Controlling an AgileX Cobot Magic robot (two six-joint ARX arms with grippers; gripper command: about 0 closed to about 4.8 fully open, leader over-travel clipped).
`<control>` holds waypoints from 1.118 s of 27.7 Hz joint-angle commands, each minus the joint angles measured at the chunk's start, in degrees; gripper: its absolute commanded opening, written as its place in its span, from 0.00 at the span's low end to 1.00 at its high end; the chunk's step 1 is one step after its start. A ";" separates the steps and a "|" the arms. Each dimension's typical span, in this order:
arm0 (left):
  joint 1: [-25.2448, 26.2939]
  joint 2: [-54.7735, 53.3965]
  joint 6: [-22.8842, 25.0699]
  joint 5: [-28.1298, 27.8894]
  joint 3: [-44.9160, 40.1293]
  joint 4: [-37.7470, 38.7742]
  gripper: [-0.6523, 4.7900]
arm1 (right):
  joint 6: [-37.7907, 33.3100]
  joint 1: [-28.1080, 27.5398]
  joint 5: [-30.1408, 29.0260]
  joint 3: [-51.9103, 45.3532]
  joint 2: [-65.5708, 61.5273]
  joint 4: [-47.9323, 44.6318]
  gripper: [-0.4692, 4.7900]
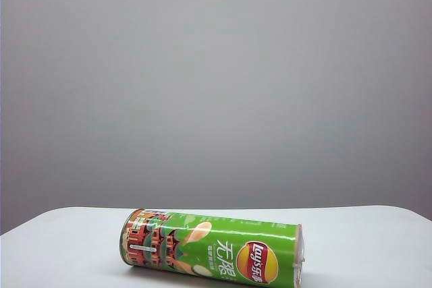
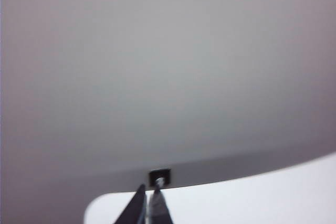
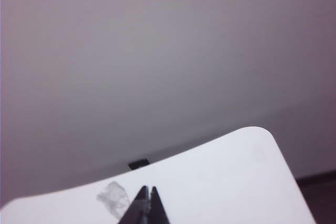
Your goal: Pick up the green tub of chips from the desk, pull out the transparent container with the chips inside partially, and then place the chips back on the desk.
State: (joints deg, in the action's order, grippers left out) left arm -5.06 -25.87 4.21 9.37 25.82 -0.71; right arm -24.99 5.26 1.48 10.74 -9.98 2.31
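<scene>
left hand (image 2: 148, 200) black tapered fingers, right hand (image 3: 146, 203) alike

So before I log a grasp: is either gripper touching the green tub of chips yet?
Apart. In the exterior view the green tub of chips lies alone on the desk; neither the shut left gripper nor right gripper has it nearby.

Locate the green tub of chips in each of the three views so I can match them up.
Exterior view: green tub of chips lies on its side, bottom centre.
Left wrist view: not in it; only the shut left hand.
Right wrist view: not in it; shut right hand.
Shared landmark: the white desk.
</scene>
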 commanded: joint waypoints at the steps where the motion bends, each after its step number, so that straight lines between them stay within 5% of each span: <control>1: 0.04 -8.74 12.15 5.55 5.22 -0.22 0.15 | 3.04 0.00 -0.35 3.91 -8.15 0.33 0.08; 4: 0.04 -17.66 16.68 8.87 10.36 -0.09 0.15 | 4.17 -0.02 -3.58 7.23 -15.58 1.95 0.08; 8: 0.04 -30.12 19.80 17.25 17.90 2.14 0.15 | 7.67 0.00 -16.68 12.37 -26.45 5.44 0.08; 13: 0.02 -39.87 34.67 21.09 24.06 8.26 0.16 | 11.96 0.02 -25.94 16.24 -33.92 10.67 0.08; 22: -1.46 -53.55 41.29 21.53 33.09 19.41 0.19 | 16.09 0.07 -27.56 18.14 -38.91 16.33 0.08; 26: -5.18 -59.30 48.17 18.43 36.13 22.86 0.48 | 16.11 0.09 -27.52 17.84 -40.72 13.33 0.08; 31: -12.13 -62.86 59.14 13.55 36.22 23.54 0.71 | 16.09 0.11 -29.11 17.84 -46.40 8.33 0.08</control>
State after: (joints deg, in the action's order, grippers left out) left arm -15.64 -88.60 57.87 23.70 61.91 22.26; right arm -9.10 5.34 -25.93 28.49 -54.76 13.23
